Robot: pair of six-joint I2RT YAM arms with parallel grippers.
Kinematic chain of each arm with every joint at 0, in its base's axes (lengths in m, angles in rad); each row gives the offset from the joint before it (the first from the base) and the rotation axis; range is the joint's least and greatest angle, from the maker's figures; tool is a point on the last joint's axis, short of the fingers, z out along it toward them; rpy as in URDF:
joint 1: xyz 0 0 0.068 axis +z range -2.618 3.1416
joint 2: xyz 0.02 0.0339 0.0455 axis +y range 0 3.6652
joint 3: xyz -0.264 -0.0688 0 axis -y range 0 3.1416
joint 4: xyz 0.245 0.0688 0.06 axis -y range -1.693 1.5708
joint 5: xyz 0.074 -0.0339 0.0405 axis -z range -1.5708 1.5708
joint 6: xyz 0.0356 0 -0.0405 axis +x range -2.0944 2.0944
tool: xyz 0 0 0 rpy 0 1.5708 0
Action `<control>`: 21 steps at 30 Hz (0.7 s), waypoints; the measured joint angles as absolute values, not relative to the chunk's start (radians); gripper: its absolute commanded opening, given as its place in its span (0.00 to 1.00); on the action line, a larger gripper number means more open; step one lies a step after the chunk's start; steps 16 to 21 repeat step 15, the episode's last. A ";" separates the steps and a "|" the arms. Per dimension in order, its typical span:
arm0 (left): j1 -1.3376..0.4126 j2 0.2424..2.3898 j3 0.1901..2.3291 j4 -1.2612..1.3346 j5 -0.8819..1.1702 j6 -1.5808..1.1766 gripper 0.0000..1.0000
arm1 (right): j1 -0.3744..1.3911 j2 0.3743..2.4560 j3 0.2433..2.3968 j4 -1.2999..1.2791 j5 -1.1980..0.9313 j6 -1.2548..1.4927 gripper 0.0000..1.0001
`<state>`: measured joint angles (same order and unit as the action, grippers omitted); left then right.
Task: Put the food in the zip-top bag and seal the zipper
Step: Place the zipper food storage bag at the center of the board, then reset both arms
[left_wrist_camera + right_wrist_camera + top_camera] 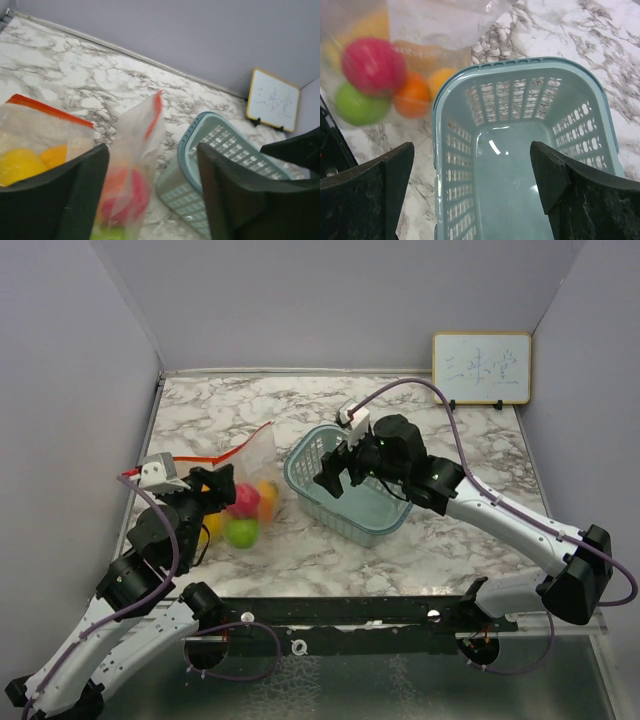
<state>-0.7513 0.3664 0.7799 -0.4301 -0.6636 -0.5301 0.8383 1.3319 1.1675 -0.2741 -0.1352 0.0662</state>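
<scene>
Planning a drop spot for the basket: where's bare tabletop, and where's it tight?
Free: marble along the back wall behind the zip-top bag and basket; between basket and whiteboard; the near strip before the basket. Crowded: bag-to-basket gap, left tool at the bag, right tool over the basket.

I see just one inscription from my remote station: faint blue handwriting on the small whiteboard [481,368] at the counter's [230,405] far right corner, too small to read.
</scene>
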 measured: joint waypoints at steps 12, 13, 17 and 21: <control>-0.751 0.503 0.913 -0.420 -0.646 -0.484 0.99 | 0.838 1.218 1.106 -0.233 0.033 0.217 0.99; -0.751 0.503 0.921 -0.426 -0.636 -0.481 0.99 | 0.838 1.210 1.101 -0.230 0.041 0.226 0.99; -0.751 0.502 0.929 -0.434 -0.617 -0.477 0.99 | 0.838 1.203 1.095 -0.229 0.056 0.245 0.99; -0.751 0.502 0.929 -0.434 -0.617 -0.477 0.99 | 0.838 1.203 1.095 -0.229 0.056 0.245 0.99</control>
